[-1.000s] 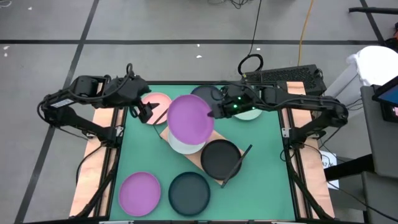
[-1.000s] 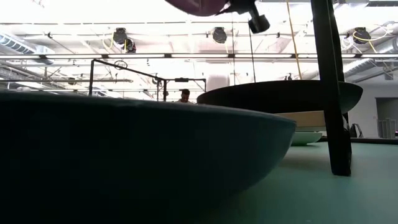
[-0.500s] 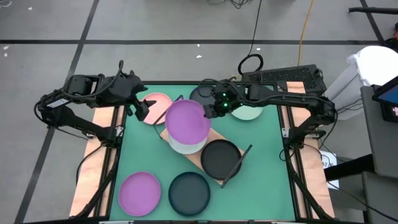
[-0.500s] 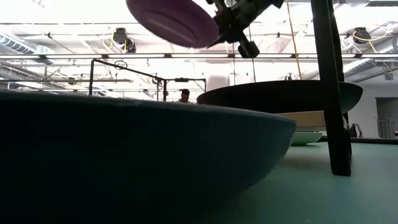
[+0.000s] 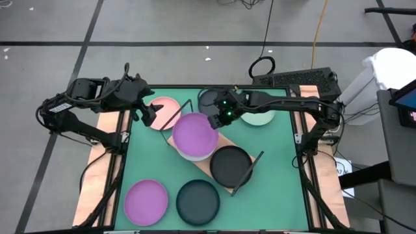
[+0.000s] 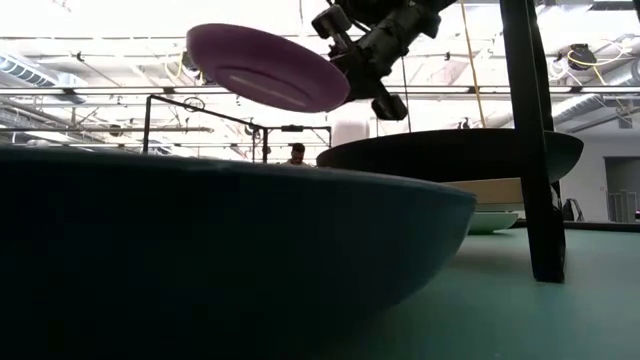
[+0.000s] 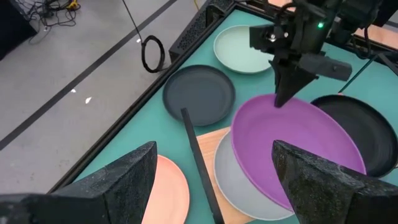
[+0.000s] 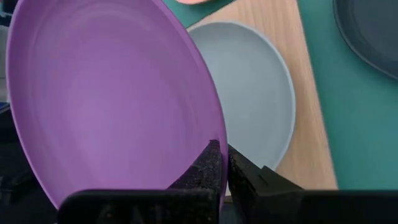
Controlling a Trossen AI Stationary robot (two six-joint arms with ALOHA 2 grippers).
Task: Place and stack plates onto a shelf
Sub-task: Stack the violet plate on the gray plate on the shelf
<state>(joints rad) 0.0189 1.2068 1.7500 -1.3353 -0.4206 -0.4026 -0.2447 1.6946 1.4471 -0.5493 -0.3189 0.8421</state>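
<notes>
1. Right gripper [image 5: 215,121], frame centre, pinches rim of purple plate [image 5: 195,133], held tilted above grey plate [image 5: 195,152] on shelf [image 5: 222,144].
2. Left gripper [image 5: 148,116], upper left, fingers apart, empty.
3. Risk: tilted release, plate slides off the stack.

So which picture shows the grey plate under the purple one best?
The right wrist view: the grey plate lies plainly on the shelf. The left wrist and high views show only its edge past the held purple plate. The low view hides it.
</notes>
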